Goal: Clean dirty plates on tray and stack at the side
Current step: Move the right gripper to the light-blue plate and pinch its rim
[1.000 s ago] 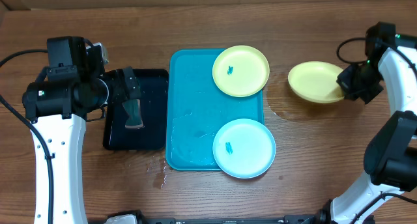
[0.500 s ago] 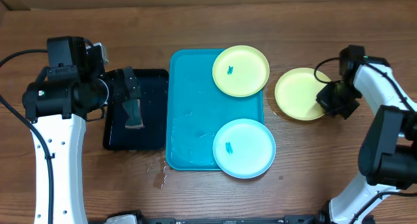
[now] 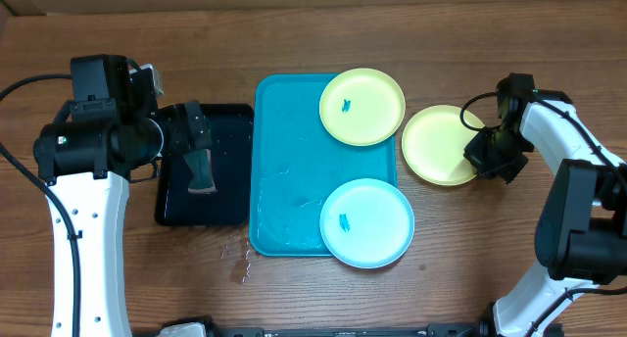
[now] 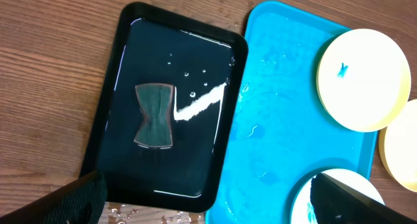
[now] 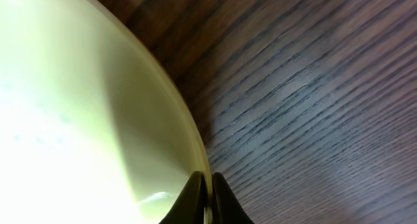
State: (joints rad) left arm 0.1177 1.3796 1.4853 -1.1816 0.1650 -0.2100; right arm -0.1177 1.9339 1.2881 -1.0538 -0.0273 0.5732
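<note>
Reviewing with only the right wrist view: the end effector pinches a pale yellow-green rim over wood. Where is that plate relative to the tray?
Observer: The held yellow-green plate is off the turquoise tray, over the table just right of it.
Operator: What's left on the tray?
Observer: A second yellow-green plate and a light blue plate, each with a blue smudge.
Operator: And the left arm?
Observer: The left end effector hangs open above a black tray holding a dark green sponge.
</note>
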